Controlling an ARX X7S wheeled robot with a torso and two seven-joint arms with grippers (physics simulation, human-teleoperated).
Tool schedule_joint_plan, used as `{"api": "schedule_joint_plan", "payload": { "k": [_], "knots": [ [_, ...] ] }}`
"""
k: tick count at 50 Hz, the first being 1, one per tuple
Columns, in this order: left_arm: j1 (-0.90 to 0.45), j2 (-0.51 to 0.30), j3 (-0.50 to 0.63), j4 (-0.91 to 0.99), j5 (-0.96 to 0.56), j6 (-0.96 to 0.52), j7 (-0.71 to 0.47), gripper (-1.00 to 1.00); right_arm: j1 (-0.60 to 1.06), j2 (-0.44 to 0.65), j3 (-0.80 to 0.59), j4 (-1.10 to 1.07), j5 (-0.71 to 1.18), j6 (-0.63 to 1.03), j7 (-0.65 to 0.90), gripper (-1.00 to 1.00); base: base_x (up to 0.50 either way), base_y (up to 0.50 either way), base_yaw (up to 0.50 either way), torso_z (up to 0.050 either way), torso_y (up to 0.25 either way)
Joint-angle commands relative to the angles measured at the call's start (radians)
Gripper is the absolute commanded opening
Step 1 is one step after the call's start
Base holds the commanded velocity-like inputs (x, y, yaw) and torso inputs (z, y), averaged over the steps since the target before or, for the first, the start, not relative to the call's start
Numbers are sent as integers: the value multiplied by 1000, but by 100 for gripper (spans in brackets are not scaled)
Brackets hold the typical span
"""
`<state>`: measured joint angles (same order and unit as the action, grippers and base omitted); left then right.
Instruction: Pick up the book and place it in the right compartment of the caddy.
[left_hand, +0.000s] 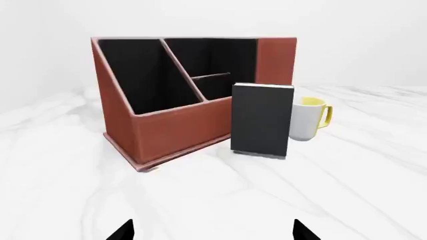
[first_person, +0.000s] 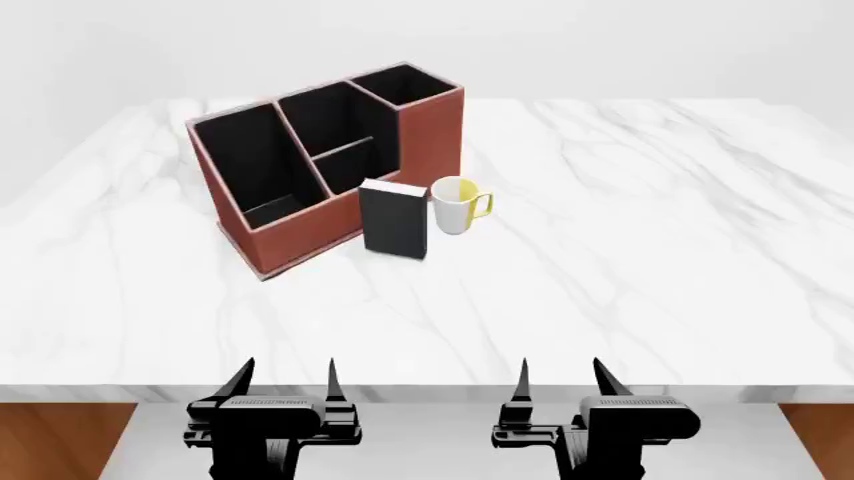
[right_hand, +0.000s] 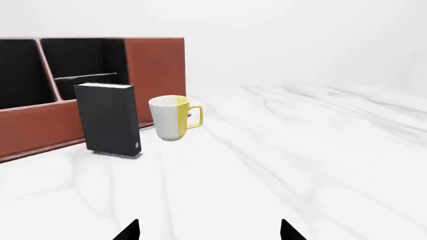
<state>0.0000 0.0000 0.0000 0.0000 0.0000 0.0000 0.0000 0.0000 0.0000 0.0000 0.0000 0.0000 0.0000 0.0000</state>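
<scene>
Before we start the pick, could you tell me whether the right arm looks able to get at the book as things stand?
Probably yes. The book stands upright in front of the caddy, the mug close beside it. Bare marble lies between it and the open right claw; the mug may crowd that side.

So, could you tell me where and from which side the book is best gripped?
Probably by its upper part, from above, closing on the two covers: the book stands upright, the caddy sits close behind it and the mug beside it.
</scene>
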Motion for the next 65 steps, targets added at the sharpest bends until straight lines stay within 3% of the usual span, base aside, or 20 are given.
{"api": "schedule_joint_plan", "payload": {
  "k": [1, 15, 30, 48, 65],
  "knots": [
    [0, -16, 18, 1, -15, -1, -18, 100, -2, 15, -20, -13, 12, 12, 24, 100, 0, 0, 0, 0, 0],
    [15, -59, 64, 57, -36, -25, -64, 100, -11, 56, -57, -31, 55, 9, 64, 100, 0, 0, 0, 0, 0],
    [126, -113, 51, 435, -45, -161, -106, 100, -72, 105, -51, -338, 111, 153, 88, 100, 0, 0, 0, 0, 0],
    [198, -150, -3, 660, -100, -209, -145, 100, -109, 147, -39, -619, 178, 309, 123, 100, 0, 0, 0, 0, 0],
    [214, -167, -11, 704, -129, -214, -162, 100, -112, 166, -36, -680, 216, 346, 140, 100, 13, 0, 0, 0, 0]
  ]
}}
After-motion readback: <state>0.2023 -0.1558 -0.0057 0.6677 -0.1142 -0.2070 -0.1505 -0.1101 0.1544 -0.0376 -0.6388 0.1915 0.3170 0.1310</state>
